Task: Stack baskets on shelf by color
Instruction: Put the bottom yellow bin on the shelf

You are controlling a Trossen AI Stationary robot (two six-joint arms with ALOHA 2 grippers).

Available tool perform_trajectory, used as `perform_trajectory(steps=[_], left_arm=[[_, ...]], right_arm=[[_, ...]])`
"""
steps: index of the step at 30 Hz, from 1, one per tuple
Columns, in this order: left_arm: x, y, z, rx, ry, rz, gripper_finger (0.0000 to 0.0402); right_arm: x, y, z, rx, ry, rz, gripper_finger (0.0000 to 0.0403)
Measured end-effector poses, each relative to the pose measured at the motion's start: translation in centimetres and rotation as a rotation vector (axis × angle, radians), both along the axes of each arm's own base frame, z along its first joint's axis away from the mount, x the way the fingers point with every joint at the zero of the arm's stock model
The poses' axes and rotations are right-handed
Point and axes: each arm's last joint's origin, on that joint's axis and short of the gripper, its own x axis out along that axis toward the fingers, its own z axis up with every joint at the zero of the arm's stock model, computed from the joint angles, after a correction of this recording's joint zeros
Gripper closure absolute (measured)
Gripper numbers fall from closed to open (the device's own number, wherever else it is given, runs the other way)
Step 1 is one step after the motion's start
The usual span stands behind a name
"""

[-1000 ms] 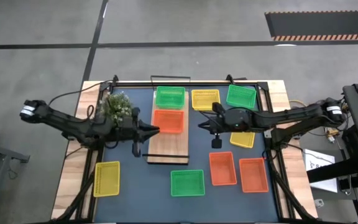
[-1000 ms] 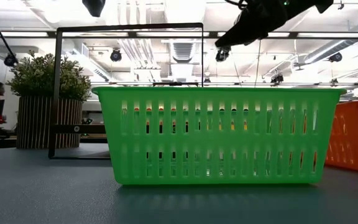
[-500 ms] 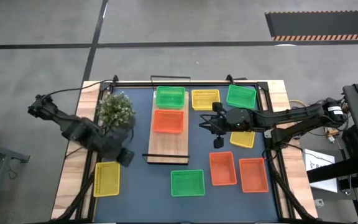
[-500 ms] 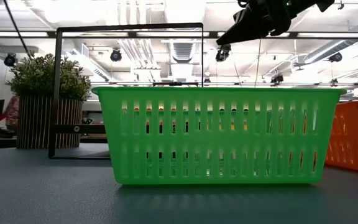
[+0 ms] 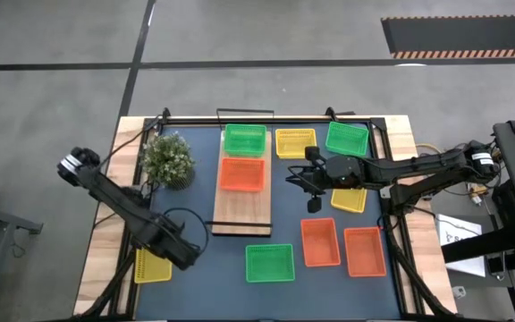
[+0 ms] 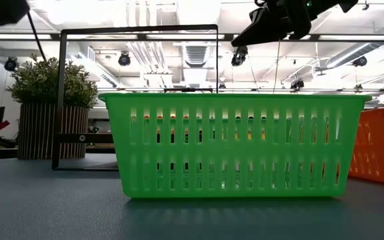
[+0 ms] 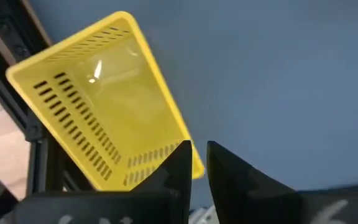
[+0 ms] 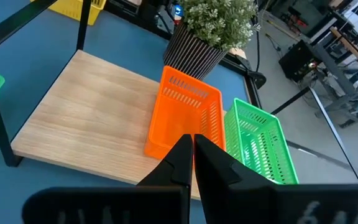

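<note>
The shelf is seen mid-table, with a green basket and a red-orange basket on its far half. The left gripper — fingers nearly together, empty — is held over the yellow basket at near left. The right gripper hangs right of the shelf, fingers together.

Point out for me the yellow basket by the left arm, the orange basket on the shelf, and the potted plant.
yellow basket (image 7: 104, 106), left wrist view, on its inner floor.
orange basket (image 5: 241, 174), high view, on its middle.
shelf (image 5: 240, 215), high view, on the bare wood near its front end.
potted plant (image 5: 169, 157), high view, on its foliage.
</note>
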Motion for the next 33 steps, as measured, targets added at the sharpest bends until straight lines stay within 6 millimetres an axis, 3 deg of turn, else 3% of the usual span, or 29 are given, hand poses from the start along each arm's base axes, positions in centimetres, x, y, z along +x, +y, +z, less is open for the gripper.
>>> perform_trajectory(steps=[14, 29, 33], left_arm=[[-1.4, 0.1, -4.0, 0.036, 0.060, 0.041, 0.0242], [-1.7, 0.4, -7.4, 0.004, 0.015, 0.042, 0.0239], [-1.8, 0.5, -7.5, 0.008, 0.020, 0.042, 0.0267]], right_arm=[[0.0, 0.0, 0.0, 0.005, 0.002, -0.002, 0.0394], [0.0, 0.0, 0.0, 0.034, 0.003, -0.015, 0.0394], [-0.1, 0.0, -0.1, 0.034, 0.004, -0.015, 0.0394]])
